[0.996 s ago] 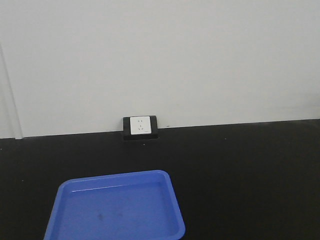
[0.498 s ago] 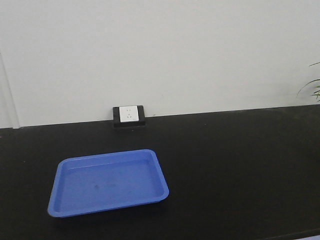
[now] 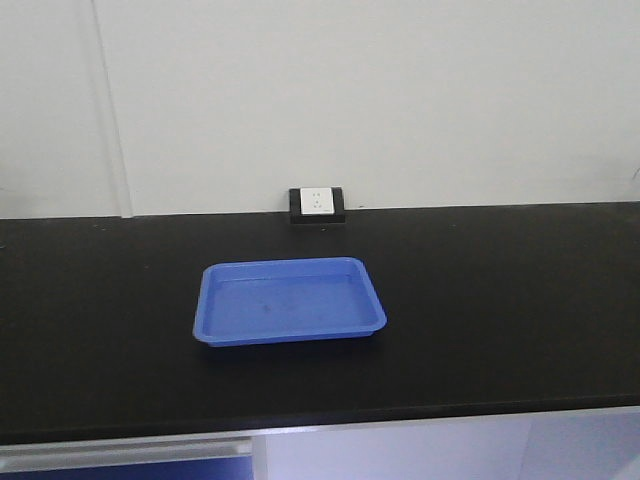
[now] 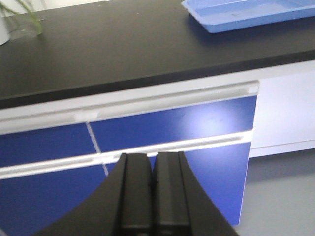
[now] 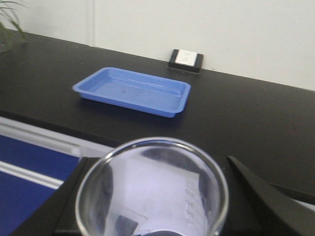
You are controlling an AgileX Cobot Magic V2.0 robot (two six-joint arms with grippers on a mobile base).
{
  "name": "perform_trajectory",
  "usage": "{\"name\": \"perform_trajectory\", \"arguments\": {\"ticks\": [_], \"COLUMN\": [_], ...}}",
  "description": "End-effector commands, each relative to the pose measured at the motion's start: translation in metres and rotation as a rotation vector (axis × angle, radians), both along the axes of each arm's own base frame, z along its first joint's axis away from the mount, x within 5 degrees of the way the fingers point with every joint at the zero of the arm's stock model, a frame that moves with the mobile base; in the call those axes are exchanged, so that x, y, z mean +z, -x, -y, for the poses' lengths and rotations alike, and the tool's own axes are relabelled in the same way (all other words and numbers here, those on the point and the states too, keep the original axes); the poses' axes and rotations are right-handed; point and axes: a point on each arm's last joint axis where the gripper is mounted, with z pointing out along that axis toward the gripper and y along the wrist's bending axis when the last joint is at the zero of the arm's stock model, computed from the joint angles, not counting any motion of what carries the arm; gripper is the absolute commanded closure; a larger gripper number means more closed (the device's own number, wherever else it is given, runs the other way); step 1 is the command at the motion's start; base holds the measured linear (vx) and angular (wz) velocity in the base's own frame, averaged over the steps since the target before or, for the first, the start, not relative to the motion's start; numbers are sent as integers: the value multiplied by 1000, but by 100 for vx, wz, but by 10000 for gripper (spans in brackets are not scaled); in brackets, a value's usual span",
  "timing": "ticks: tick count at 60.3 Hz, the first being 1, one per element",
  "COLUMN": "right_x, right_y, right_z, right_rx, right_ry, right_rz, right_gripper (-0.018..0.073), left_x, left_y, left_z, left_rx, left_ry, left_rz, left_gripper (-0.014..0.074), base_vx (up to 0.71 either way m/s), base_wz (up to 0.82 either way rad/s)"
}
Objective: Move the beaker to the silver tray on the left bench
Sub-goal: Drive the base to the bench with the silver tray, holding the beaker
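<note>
We see soft, even light; the black surface (image 3: 500, 300) looks matte, a faint shadow sits under the blue tray (image 3: 290, 300) at 6 o'clock. Close up, the beaker (image 5: 152, 196) and left pincer (image 4: 152, 162) blur.

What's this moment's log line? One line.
right claw: holding clear glass beaker | left claw: shut, empty | blue plastic rectangular tray: empty, on black benchtop | silver tray: unseen

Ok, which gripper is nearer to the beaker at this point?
Right. The right gripper has the beaker between its fingers. The left gripper is shut and empty, pointing at the blue cabinet fronts below the black benchtop, with no beaker in its view.
</note>
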Motion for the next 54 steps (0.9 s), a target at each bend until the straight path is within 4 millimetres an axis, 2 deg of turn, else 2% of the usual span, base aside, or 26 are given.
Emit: {"name": "perform_trajectory", "arguments": {"ticks": [1, 32, 54], "right_x": [14, 14, 14], "right_y": [1, 1, 1], "right_z": [-3, -3, -3], "right_rx": [37, 37, 37], "right_ry": [-24, -24, -24], "right_rz": [64, 64, 64], "right_gripper": [570, 570, 570], "left_x": [0, 0, 0], "left_y": [-2, -2, -2], "left_z": [1, 1, 1], "left_rx": [-10, -10, -10], "left_ry": [5, 5, 5], "left_rz": [63, 63, 63], "left_gripper": [595, 595, 595], "base_vx": [-37, -38, -35], "base_wz": [26, 33, 54]}}
